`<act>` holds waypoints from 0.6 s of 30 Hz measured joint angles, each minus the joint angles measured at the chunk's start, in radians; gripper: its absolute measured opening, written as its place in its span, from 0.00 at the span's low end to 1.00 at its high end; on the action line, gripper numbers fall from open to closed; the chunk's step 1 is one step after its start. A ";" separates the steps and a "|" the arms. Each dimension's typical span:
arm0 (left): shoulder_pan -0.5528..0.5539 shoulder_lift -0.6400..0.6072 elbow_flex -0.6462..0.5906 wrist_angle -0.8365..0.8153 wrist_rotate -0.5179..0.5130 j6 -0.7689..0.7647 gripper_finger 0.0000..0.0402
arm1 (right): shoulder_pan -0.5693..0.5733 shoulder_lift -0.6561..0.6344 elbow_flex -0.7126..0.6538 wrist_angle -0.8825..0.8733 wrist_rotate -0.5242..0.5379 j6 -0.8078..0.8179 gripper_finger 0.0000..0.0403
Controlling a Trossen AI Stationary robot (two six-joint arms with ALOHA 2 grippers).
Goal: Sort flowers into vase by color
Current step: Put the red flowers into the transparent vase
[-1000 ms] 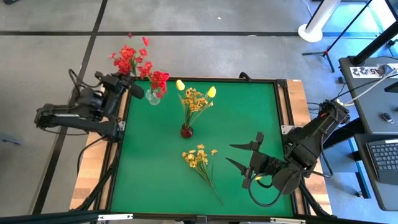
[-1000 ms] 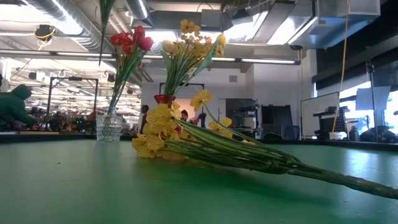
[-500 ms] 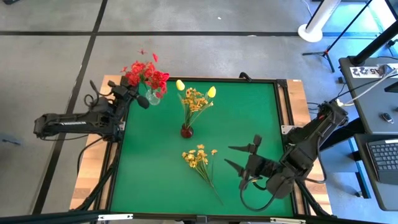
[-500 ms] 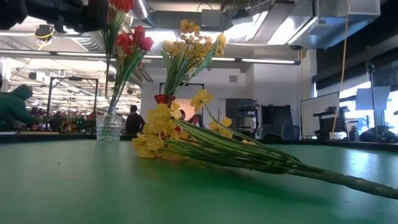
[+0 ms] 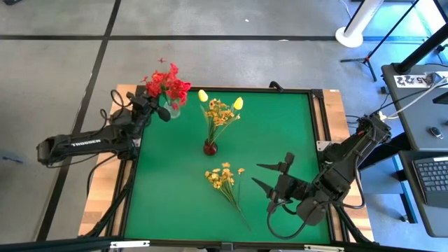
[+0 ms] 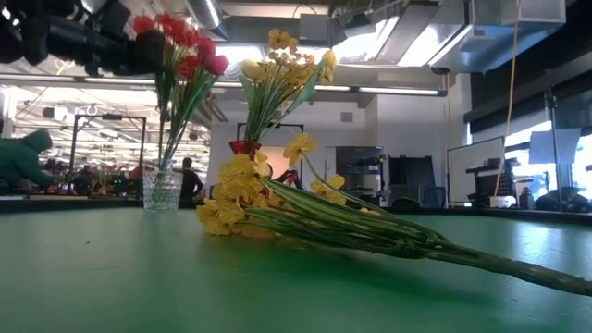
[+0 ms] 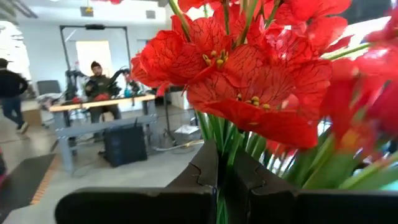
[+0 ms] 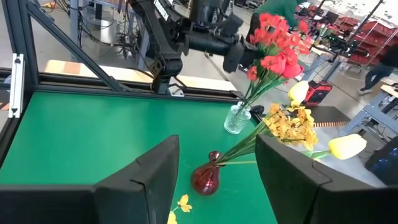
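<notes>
Carried inward, the red spray was brought above the clear vase, pinched by the left gripper, whose arm was lettered "TROSSEN". Well away from that vase, the right gripper was held spread beside the yellow spray.

My claw is closed on the green stems of the red flowers, whose blossoms fill the view just ahead. Beyond them, a seated person works at a bench; another person walks nearby.
</notes>
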 joint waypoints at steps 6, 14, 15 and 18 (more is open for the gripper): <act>0.064 0.000 -0.078 0.000 0.056 -0.072 0.00 | 0.000 0.000 0.000 0.000 -0.007 0.000 0.52; 0.081 0.000 -0.087 0.010 0.044 -0.019 0.12 | 0.000 0.000 0.000 0.001 -0.003 0.000 0.52; 0.081 0.000 -0.087 0.010 0.044 0.001 0.14 | 0.000 0.000 0.000 0.001 -0.001 0.000 0.52; 0.079 0.000 -0.087 0.003 0.043 0.023 0.21 | 0.000 0.000 0.000 0.001 0.000 0.000 0.52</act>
